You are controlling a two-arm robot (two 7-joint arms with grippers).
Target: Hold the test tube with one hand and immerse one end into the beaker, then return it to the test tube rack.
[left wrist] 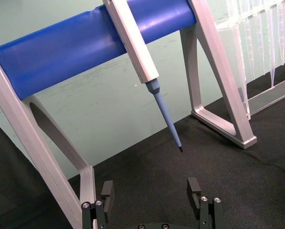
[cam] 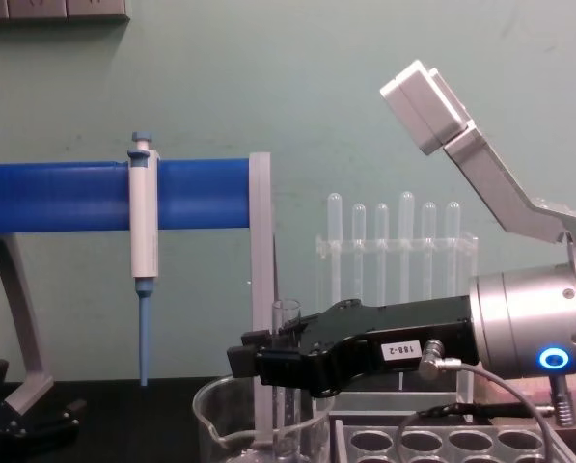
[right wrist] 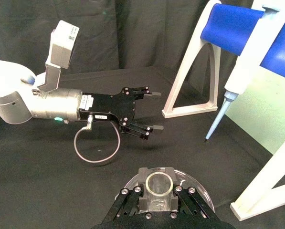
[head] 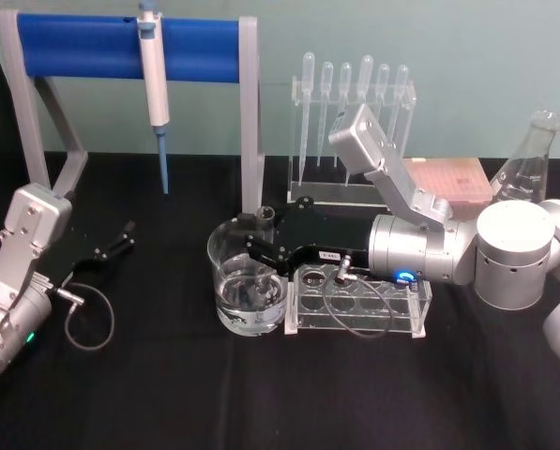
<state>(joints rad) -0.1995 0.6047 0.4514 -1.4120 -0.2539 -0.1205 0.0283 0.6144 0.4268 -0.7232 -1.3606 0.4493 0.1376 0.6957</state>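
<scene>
The clear test tube (head: 264,216) stands upright in my right gripper (head: 261,253), which is shut on it. Its lower end reaches down inside the beaker (head: 214,258), a wide glass with clear liquid in the bottom. From the chest view the test tube (cam: 287,323) rises above the black right gripper (cam: 259,365) and drops behind the beaker (cam: 215,424) wall. The right wrist view looks down the test tube (right wrist: 156,183) mouth, with the beaker (right wrist: 195,180) rim beneath. My left gripper (head: 120,239) rests open at the left, its fingers (left wrist: 195,188) spread wide.
A clear tube rack (head: 359,300) with round holes sits right of the beaker, under my right wrist. A blue-barred stand (head: 120,47) carries a hanging pipettor (head: 153,75) at the back left. Plastic pipettes (head: 355,103), a pink box (head: 448,178) and a conical flask (head: 533,155) line the back right.
</scene>
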